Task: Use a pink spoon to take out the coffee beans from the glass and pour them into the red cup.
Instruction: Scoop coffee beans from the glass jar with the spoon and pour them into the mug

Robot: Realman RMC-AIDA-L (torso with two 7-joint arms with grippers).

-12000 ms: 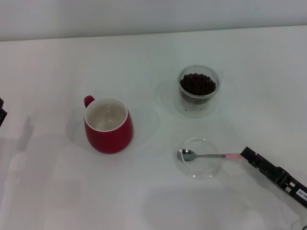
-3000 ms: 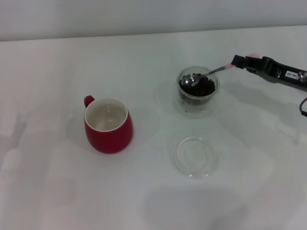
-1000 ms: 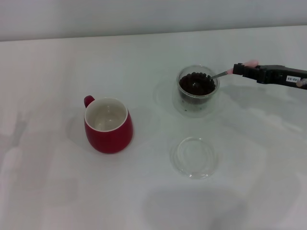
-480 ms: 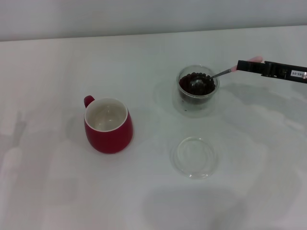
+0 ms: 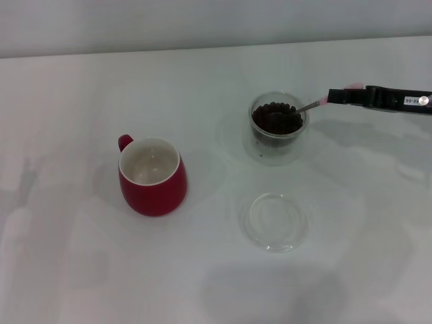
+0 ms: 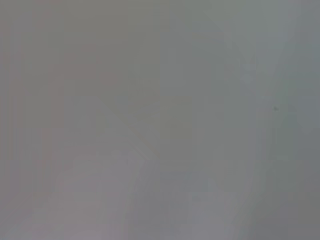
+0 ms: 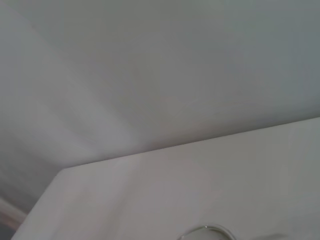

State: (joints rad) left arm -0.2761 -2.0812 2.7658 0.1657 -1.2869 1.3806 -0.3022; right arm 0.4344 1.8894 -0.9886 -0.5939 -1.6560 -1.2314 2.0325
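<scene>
The glass (image 5: 277, 131) stands at the right of the middle in the head view, filled with dark coffee beans (image 5: 276, 118). My right gripper (image 5: 336, 96) reaches in from the right edge and is shut on the pale pink handle of the pink spoon (image 5: 314, 104). The spoon's metal neck slopes down over the glass rim and its bowl is buried in the beans. The red cup (image 5: 152, 177) stands to the left, upright, its white inside empty, handle at the back left. The left gripper is out of view. The glass rim (image 7: 207, 230) shows in the right wrist view.
A flat shallow clear glass dish (image 5: 276, 221) lies in front of the glass, empty. The white table (image 5: 81, 270) ends at a back edge (image 5: 135, 52) against a pale wall. The left wrist view shows only a blank grey surface.
Twelve seconds ago the spoon lay in the dish; my right gripper has carried it to the glass. Over the last second the spoon bowl has sunk back among the beans.
</scene>
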